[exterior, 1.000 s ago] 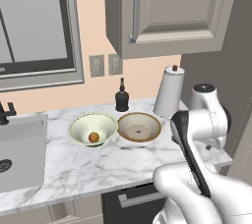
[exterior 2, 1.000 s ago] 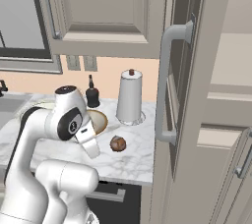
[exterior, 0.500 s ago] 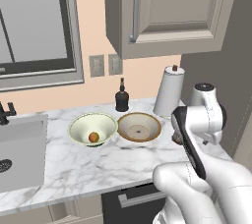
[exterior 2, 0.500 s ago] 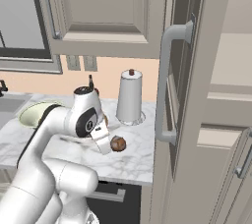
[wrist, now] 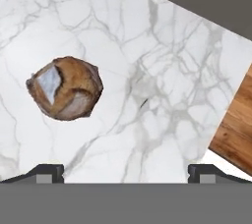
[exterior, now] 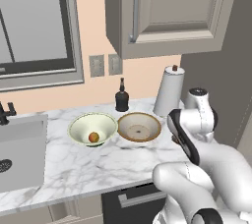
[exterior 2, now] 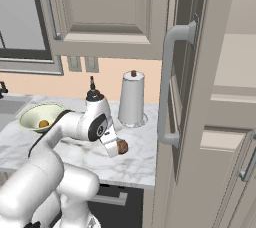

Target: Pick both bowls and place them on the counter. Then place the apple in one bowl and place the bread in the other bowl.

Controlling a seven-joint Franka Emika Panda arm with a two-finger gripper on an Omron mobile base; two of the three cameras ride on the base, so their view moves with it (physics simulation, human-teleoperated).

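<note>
Behind bread (wrist: 65, 88) — paper-towel roll (exterior 2: 132, 98), bottle (exterior: 122, 97); hand (wrist: 126, 171) spread wide, empty.

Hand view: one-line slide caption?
Open gripper above the marble counter, bread roll lying off to one side, not yet between the fingertips.

From the right base camera my own gripper covers part of the bread (exterior 2: 122, 146) — only its right side shows — and my arm hides the near side of the pale cream-green bowl (exterior 2: 40, 116). From the left base camera my arm blocks the counter (exterior: 98, 161) to the right of the tan bowl (exterior: 139, 126). In my hand view my fingertips (wrist: 45, 173) are cut off — only their ends rise at the bottom.
</note>
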